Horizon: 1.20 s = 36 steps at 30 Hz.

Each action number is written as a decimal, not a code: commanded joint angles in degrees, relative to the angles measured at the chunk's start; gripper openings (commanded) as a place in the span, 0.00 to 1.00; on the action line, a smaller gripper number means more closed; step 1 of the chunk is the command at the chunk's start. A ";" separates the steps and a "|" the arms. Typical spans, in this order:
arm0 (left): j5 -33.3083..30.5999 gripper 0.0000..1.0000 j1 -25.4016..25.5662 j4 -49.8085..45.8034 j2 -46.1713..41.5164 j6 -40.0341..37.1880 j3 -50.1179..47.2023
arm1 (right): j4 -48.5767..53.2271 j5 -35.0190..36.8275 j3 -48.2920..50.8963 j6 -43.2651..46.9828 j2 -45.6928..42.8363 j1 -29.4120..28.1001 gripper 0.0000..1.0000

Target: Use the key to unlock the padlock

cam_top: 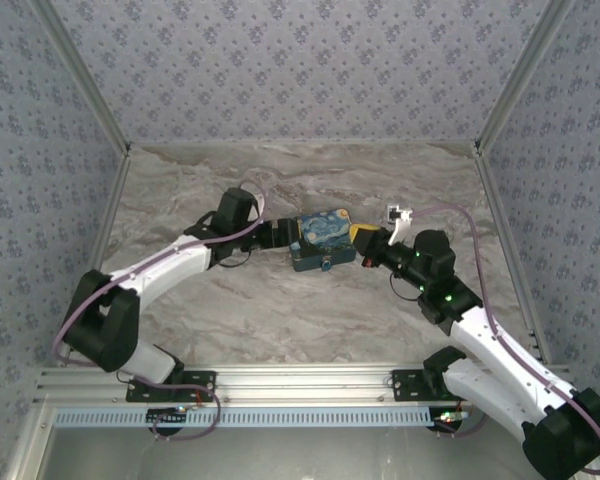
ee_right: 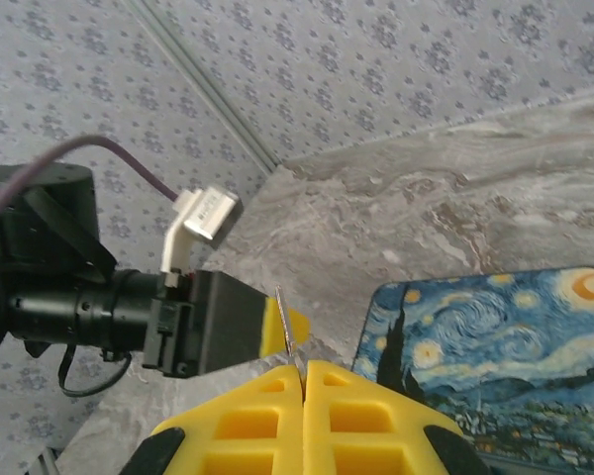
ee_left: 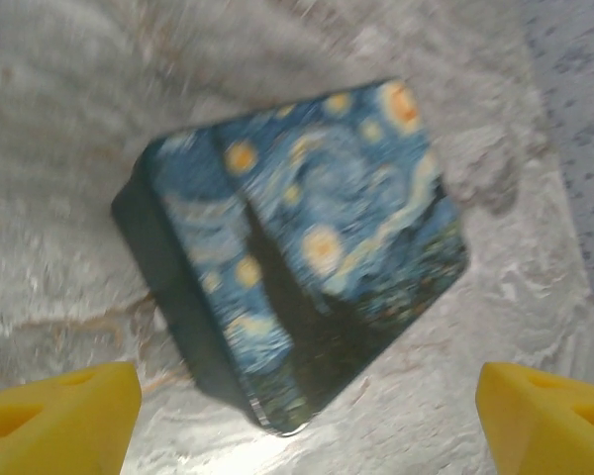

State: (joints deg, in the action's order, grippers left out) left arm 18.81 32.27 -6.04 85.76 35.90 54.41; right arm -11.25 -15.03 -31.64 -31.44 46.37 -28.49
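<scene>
A starry-night printed box [cam_top: 318, 238] lies mid-table. At its near face sits a tiny bluish padlock [cam_top: 325, 265], too small to make out in detail. My left gripper [cam_top: 278, 236] is at the box's left end. Its yellow fingers [ee_left: 69, 411] stand wide apart, and the blurred box [ee_left: 307, 247] lies ahead between them, untouched. My right gripper [cam_top: 361, 238] is at the box's right end. In the right wrist view my right gripper [ee_right: 304, 368] is shut on a thin silvery key [ee_right: 288, 325], whose blade sticks out past the fingertips, left of the box [ee_right: 495, 346].
The marble tabletop [cam_top: 310, 320] is walled in by patterned panels on three sides. The left arm's black wrist [ee_right: 198, 322] and a white cable plug [ee_right: 203, 218] sit close beyond the key tip. A metal rail [cam_top: 300, 385] runs along the near edge.
</scene>
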 commanded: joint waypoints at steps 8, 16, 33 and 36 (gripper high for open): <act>3.69 0.88 1.08 5.14 8.47 6.28 0.60 | 1.49 1.93 0.44 0.59 -0.53 0.20 0.00; 2.96 0.84 1.24 3.28 10.20 5.78 -0.60 | 1.66 2.45 0.44 0.55 -0.58 0.25 0.00; -1.68 0.83 -3.51 -2.04 11.37 0.89 -2.75 | 2.81 3.12 0.28 0.42 -0.53 0.34 0.00; -1.85 0.83 -5.63 -2.78 10.56 -0.39 -3.56 | 3.07 3.10 0.22 0.42 -0.54 0.35 0.00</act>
State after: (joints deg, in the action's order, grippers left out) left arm 21.10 28.99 -3.29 96.31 38.00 53.10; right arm -8.60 -12.80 -31.27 -31.44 46.37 -28.47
